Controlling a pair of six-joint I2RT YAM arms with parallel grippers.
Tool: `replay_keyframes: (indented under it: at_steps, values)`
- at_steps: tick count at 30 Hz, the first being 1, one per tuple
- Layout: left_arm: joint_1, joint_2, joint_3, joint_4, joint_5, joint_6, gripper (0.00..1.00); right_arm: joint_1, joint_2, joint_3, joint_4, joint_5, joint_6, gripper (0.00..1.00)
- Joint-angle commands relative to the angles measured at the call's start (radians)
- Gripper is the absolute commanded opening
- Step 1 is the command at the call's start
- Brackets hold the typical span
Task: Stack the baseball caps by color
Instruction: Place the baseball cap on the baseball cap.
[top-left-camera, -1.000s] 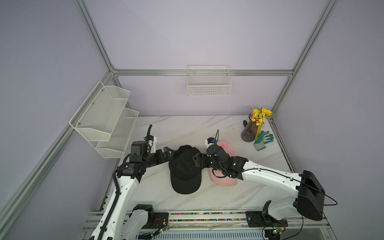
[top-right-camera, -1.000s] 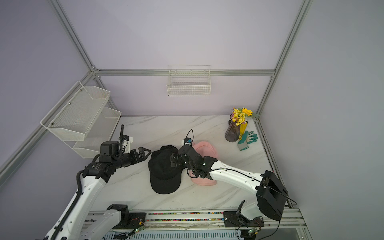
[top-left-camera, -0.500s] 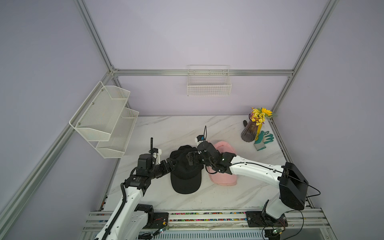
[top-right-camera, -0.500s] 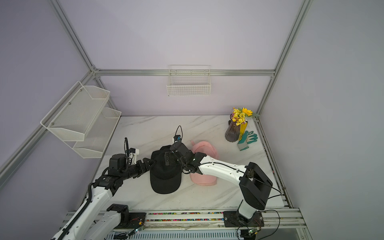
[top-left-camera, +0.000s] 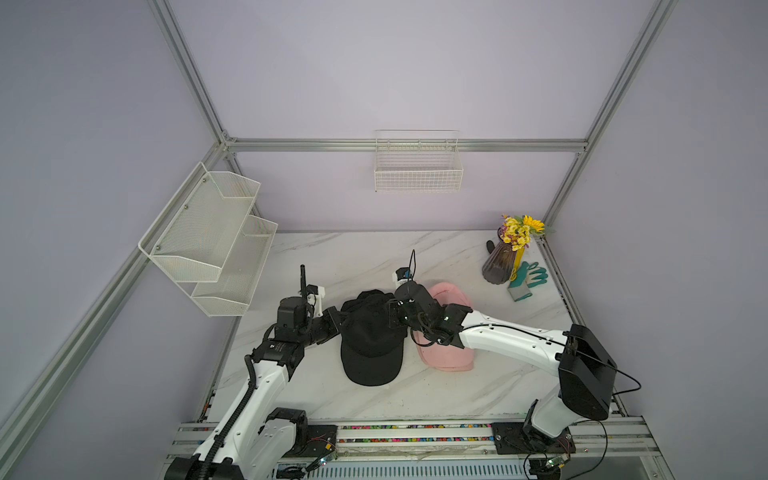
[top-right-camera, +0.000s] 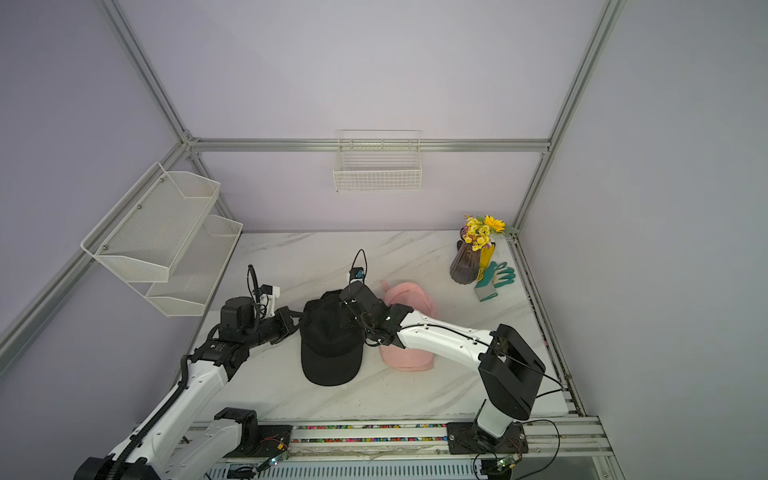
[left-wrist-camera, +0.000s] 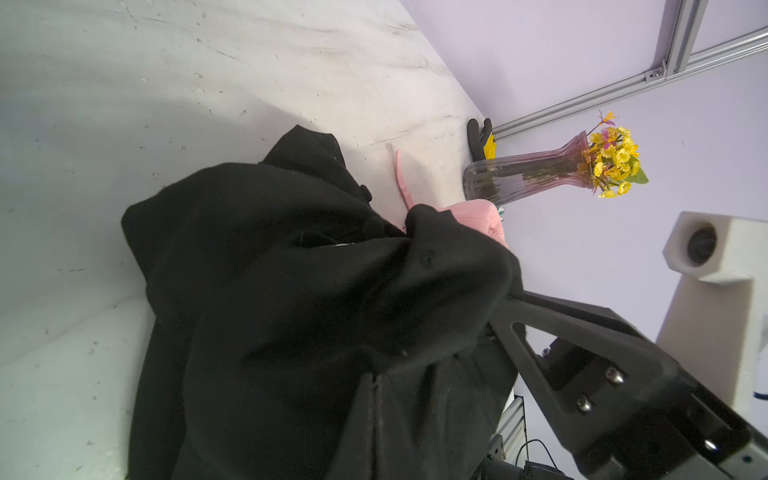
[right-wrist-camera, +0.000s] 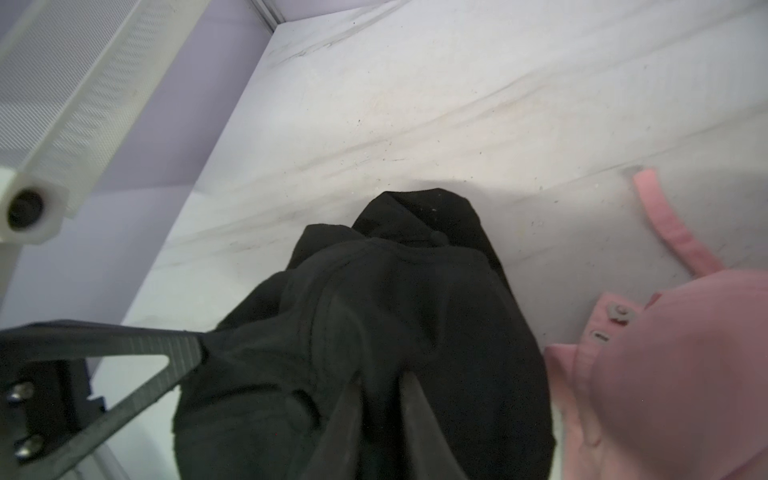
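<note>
Black baseball caps (top-left-camera: 370, 345) (top-right-camera: 328, 349) lie piled mid-table, brim toward the front edge. A pale pink baseball cap (top-left-camera: 449, 357) (top-right-camera: 409, 357) lies just to their right, partly under my right arm. My left gripper (top-left-camera: 338, 322) (left-wrist-camera: 376, 376) is shut on the left side of the top black cap's crown (left-wrist-camera: 291, 270). At the crown's right side, my right gripper (top-left-camera: 392, 316) (right-wrist-camera: 380, 374) is still closing on a fold of black fabric (right-wrist-camera: 415, 291). The pink cap's strap and snaps (right-wrist-camera: 665, 374) show beside the black pile.
A glass vase of yellow flowers (top-left-camera: 500, 262) and teal gloves (top-left-camera: 525, 280) stand at the back right corner. A two-tier mesh shelf (top-left-camera: 208, 241) hangs on the left wall and a wire basket (top-left-camera: 417, 166) on the back wall.
Both arms have closed in on the black cap from either side. The left gripper went from open to shut on its crown, the right from open to nearly shut and still closing.
</note>
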Motion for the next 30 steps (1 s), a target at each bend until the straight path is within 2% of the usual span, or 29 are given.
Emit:
replay_keyframes:
  at_steps: [1,10,14,18,23,28,30]
  values:
    - [-0.001,-0.032,0.028,0.059,0.013,-0.043,0.0,-0.002,-0.041,0.045,0.002,0.006,0.007,0.09]
    - [-0.001,-0.056,0.132,0.007,-0.033,-0.119,0.0,-0.024,-0.012,0.173,-0.109,-0.001,0.089,0.05]
    - [0.005,0.011,0.184,-0.057,-0.07,-0.093,0.0,-0.061,0.041,0.196,-0.127,-0.018,0.116,0.05]
    - [0.016,0.094,0.181,-0.077,-0.076,-0.101,0.0,-0.097,0.103,0.213,-0.131,-0.094,0.144,0.06]
    - [0.023,0.15,0.16,-0.096,-0.087,-0.09,0.0,-0.116,0.182,0.24,-0.157,-0.148,0.172,0.13]
    - [0.03,0.178,0.153,-0.163,-0.186,-0.037,0.0,-0.116,0.227,0.249,-0.165,-0.149,0.188,0.16]
    - [0.034,0.188,0.139,-0.154,-0.221,-0.027,0.05,-0.116,0.236,0.251,-0.164,-0.144,0.191,0.22]
